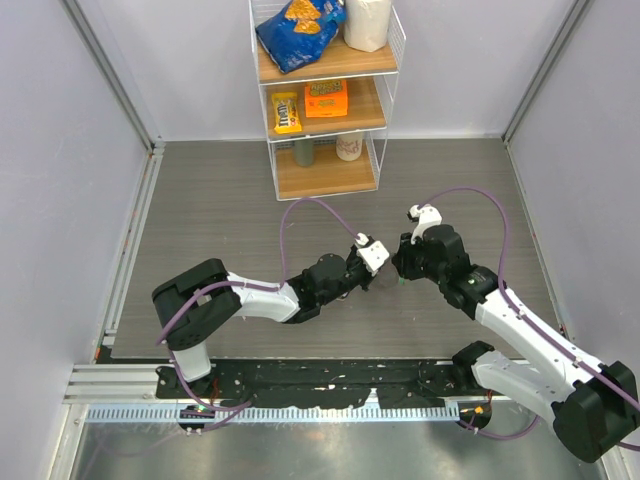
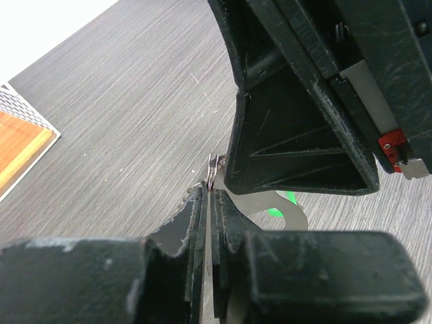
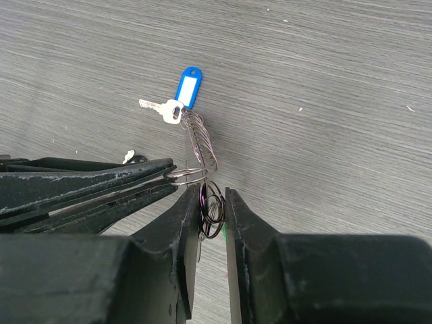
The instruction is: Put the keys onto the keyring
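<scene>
At table (image 1: 200,200) centre, grippers meet tip to tip.
- Left gripper (image 2: 206,197): pinched shut on keyring (image 3: 200,145).
- Keyring: likely light, floppy, slippery; best held at stiff end loop.
- Right gripper (image 3: 212,197): jaws narrow around small dark rings (image 3: 212,208); cannot tell if clamped.
- Blue-tagged key (image 3: 162,108): hanging at keyring's far end.

Only the m&m's name on the yellow packet can be read; other print on the snack packets (image 1: 326,99) on the shelf (image 1: 325,175) is too small.

Shiny wire keyring (image 3: 202,145), glossy blue plastic tag (image 3: 189,86), matt grey table (image 3: 324,101)
</scene>
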### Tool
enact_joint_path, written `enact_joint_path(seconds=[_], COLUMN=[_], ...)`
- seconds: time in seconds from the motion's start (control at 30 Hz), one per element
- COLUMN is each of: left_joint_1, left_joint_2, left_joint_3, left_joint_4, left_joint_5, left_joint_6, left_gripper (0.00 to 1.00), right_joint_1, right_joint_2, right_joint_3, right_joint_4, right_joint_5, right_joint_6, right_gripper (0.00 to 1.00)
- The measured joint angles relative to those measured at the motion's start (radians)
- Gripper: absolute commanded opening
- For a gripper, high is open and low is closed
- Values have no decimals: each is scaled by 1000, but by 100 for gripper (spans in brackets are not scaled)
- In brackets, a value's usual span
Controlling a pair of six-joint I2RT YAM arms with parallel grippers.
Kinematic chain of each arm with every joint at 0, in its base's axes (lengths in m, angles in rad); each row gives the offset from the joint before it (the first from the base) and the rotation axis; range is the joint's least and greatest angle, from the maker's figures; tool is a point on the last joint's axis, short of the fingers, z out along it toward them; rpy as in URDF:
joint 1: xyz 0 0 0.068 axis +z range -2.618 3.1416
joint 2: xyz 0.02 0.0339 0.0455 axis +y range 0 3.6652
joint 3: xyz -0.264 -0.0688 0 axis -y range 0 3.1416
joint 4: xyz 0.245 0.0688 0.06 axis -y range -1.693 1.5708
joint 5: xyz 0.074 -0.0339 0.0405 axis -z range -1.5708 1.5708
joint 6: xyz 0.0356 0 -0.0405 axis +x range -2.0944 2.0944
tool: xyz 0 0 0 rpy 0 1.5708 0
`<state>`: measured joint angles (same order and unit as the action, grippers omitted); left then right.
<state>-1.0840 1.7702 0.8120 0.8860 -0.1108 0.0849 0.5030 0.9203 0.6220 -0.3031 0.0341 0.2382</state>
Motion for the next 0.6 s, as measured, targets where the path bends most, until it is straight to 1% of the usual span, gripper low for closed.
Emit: enact_joint_path(seconds=[0.2, 0.6], left_joint_1=[0, 6], left_joint_2=[7, 17], left_joint_3=[1, 6], left_joint_4=[0, 0], left_joint_5=[-1, -12], left_joint_6=[-3, -3], left_gripper=[27, 28], right_joint_1=[0, -1], right_joint_2=[-10, -15], right_joint_3=[0, -16], right_joint_4=[0, 4], right_joint_5=[-10, -64], right_joint_6=[0, 3], right_gripper=[15, 14])
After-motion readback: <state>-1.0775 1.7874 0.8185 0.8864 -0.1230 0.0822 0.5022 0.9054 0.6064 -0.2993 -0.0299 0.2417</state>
